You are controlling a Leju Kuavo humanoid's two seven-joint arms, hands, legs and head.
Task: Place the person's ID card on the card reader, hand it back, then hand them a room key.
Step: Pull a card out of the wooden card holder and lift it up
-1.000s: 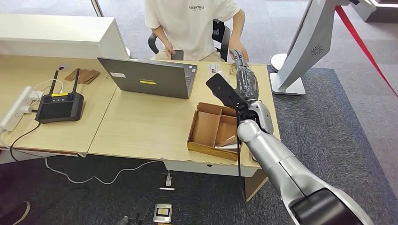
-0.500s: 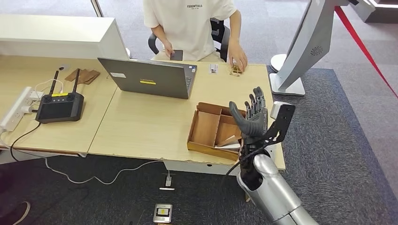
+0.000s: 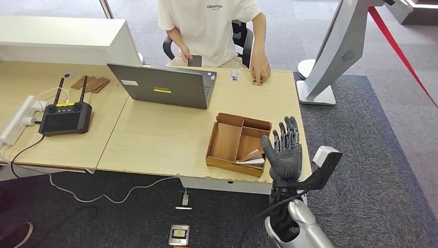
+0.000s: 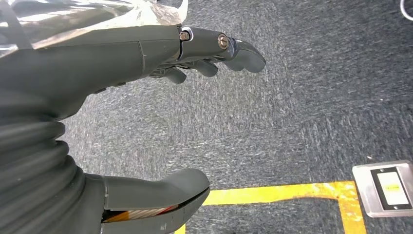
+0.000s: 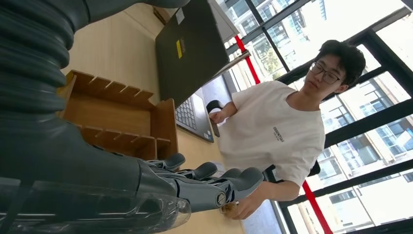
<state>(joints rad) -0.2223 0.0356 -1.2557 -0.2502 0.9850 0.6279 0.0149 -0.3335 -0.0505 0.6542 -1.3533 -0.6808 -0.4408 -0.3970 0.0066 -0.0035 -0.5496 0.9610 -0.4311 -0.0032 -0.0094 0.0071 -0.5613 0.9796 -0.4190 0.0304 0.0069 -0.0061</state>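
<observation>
Head view: right hand (image 3: pixel 285 152) raised, fingers apart, holding nothing, beside wooden tray (image 3: pixel 227 142); left hand (image 4: pixel 146 48) likewise spread. Person's hand (image 3: pixel 260 71) covers something on the desk (image 3: pixel 155 139); reach there gently.

colours and patterns at the desk

the desk top (image 3: pixel 155 139) is seen in pale wood tone, with a brown wooden tray (image 3: pixel 235 143) on it. the laptop (image 3: pixel 164 85) is dark grey, marked by a small yellow label and a white one. the controller (image 3: pixel 66 118) is black with a yellow strip. the power strip (image 3: pixel 18 120) is white. the right hand (image 3: pixel 284 150) is dark grey, on a silver arm. the left hand (image 4: pixel 146 53) is grey too. a white t-shirt with dark lettering is worn by the person (image 3: pixel 213 28). the carpet (image 4: pixel 302 112) is flecked dark grey, crossed by a yellow line (image 4: pixel 282 192). a red strap (image 3: pixel 400 51) is seen beside a light grey stand (image 3: pixel 338 51).
</observation>
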